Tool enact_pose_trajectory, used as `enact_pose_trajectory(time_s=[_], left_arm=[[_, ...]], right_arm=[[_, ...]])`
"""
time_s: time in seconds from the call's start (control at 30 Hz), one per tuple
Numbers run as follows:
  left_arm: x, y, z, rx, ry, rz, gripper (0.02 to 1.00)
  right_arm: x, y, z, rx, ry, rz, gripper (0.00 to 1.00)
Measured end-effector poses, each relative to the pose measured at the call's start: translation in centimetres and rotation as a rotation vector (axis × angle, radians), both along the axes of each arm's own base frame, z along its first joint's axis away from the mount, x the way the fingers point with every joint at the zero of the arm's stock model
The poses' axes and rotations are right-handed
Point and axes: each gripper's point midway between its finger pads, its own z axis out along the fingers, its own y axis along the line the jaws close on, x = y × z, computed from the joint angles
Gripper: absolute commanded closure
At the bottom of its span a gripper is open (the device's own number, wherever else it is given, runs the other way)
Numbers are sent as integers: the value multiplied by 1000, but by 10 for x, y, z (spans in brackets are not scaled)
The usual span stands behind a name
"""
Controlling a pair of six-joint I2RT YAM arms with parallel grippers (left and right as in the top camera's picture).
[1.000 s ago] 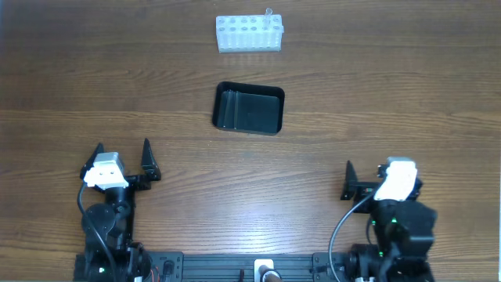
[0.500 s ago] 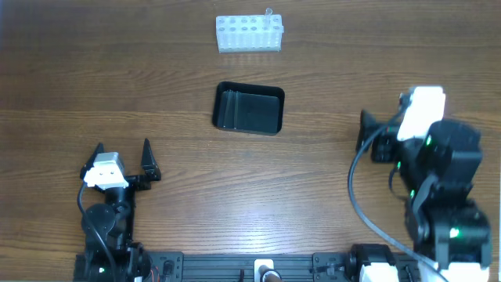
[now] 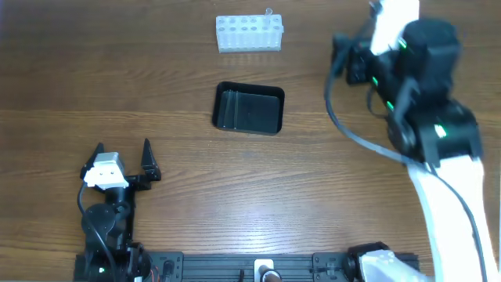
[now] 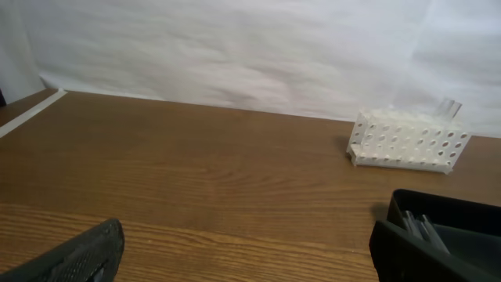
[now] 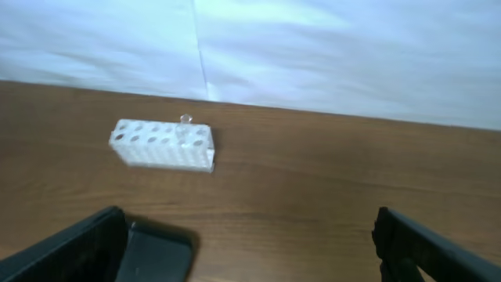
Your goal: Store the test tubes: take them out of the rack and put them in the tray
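Top view: one test tube (image 3: 268, 13) stands at the right end of the rack (image 3: 249, 35), beyond the black tray (image 3: 249, 109). Right gripper (image 5: 246, 223), fingers spread and empty, hangs facing the rack; pickup looks next, calling for a square close on that tube. Left gripper (image 3: 124, 155) rests spread wide.

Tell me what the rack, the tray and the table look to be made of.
Test tube rack: likely plastic, white and slightly translucent, moulded with rows of holes. Tray: probably plastic, black with a glossy sheen. Table: wood or wood-look laminate, brown grain lines, matte.
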Motion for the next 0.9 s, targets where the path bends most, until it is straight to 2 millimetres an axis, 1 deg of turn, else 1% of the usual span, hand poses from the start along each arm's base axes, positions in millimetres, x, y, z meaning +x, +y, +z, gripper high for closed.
enact_pose_trajectory(time_s=[0.27, 0.33, 0.43, 0.6, 0.73, 0.9], left_arm=[[0, 0, 0, 0, 0, 0, 20], [0, 0, 0, 0, 0, 0, 20], [0, 0, 0, 0, 0, 0, 23], [0, 0, 0, 0, 0, 0, 20], [0, 0, 0, 0, 0, 0, 20], [0, 0, 0, 0, 0, 0, 20]], right_arm=[[70, 41, -32, -93, 45, -85, 9], [83, 50, -40, -105, 46, -89, 9], [103, 65, -58, -123, 54, -89, 9], [133, 89, -85, -121, 36, -79, 7], [154, 104, -109, -116, 20, -75, 7], [170, 114, -146, -127, 46, -76, 7]])
